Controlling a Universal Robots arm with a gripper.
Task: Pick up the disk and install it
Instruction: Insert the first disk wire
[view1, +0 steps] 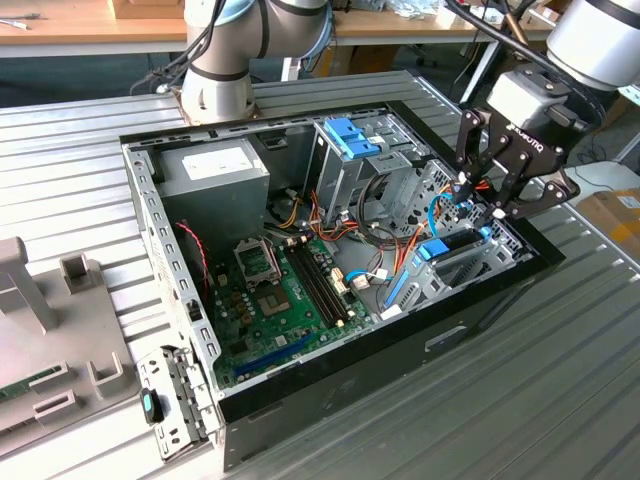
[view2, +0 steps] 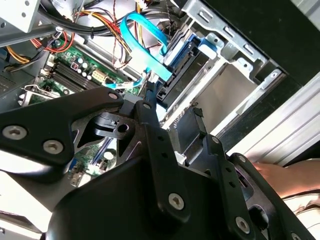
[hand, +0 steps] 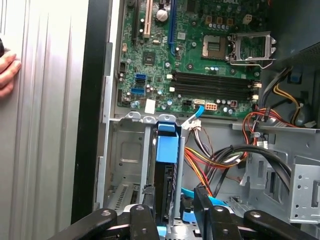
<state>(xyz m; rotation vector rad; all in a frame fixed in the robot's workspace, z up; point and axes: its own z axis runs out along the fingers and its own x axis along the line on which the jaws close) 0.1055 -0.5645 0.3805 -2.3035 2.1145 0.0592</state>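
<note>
The disk (view1: 452, 246) sits in the silver drive bay (view1: 470, 278) at about four o'clock of the open computer case (view1: 330, 385) in the exterior view. It stands on edge, with its blue end tab toward the motherboard (view1: 270, 300) and its dark body running back toward the case wall. In the first wrist view the disk (hand: 166, 147) is seen end on, blue tab foremost, standing in the bay. In the second wrist view the disk (view2: 182, 70) lies beyond the fingertips, with the thin blue cable (view2: 145, 40) curving just beside it.

The gripper (view1: 483, 205) hangs at one o'clock of the disk, just above its far end. Its jaws are part open and nothing is clamped between them. In both wrist views the gripper (hand: 174, 195) (view2: 172, 100) has a finger on either side of the disk's line; whether a pad touches it, I cannot tell.

At eleven o'clock of the bay stands the tall cage (view1: 350, 150) with blue clips, and the power supply (view1: 215, 170) is at ten o'clock. A person's hand (hand: 7, 72) rests on the ribbed table (view1: 520, 400) outside the case.
</note>
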